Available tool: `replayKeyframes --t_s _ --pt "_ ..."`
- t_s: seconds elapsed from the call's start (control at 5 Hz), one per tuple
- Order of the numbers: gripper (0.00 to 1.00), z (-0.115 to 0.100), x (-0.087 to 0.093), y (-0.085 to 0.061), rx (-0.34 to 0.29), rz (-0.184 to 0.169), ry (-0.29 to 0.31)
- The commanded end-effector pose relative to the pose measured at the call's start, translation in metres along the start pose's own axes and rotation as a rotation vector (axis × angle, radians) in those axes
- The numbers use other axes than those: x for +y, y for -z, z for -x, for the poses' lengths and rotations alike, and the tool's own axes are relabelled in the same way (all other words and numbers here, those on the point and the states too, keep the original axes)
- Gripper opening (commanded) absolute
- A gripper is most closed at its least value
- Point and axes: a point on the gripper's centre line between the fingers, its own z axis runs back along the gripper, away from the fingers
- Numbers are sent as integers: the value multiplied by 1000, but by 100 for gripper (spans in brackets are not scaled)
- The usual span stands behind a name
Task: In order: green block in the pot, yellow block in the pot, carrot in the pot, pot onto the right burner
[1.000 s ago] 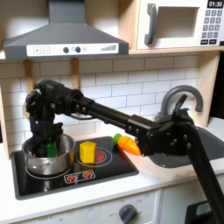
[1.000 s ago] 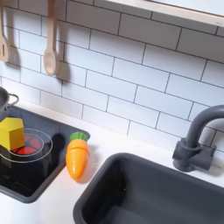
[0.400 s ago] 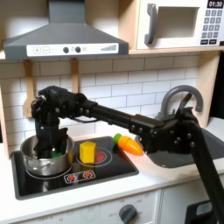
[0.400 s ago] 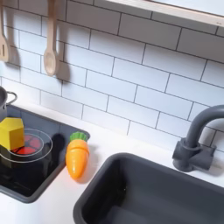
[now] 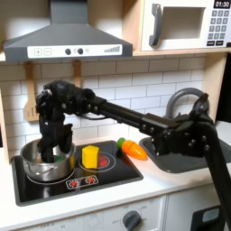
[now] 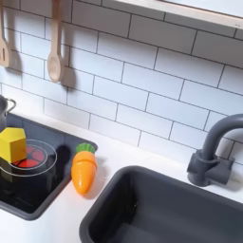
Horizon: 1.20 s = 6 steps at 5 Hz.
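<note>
The silver pot (image 5: 42,166) stands on the left burner of the black stovetop (image 5: 108,176) in the first exterior view. My gripper (image 5: 51,149) reaches into the pot, pointing down, its fingers apart and holding nothing. A bit of the green block (image 5: 59,159) shows inside the pot under the fingers. The yellow block (image 5: 90,156) (image 6: 12,144) sits on the red-ringed burner to the pot's right. The orange carrot (image 5: 133,149) (image 6: 84,169) lies on the white counter between stovetop and sink, its leafy end toward the wall.
A dark sink (image 6: 161,209) with a grey faucet (image 6: 214,152) lies right of the carrot. Wooden utensils (image 6: 55,57) hang on the tiled wall. A range hood (image 5: 68,41) sits above the stove and a microwave (image 5: 185,25) is at the upper right.
My gripper has shifted slightly sideways at the same height. The green block stays low in the pot. The yellow block and the carrot have not moved.
</note>
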Motion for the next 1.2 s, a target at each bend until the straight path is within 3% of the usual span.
replayKeyframes --t_s 0.0,0.4,0.6,1.0 --pt "97 -1 -11 -22 -38 20 5" --pt "100 5 -43 -33 -44 45 76" --pt "100 12 -51 -40 -50 35 102" --pt "100 25 -80 -41 -45 57 142"
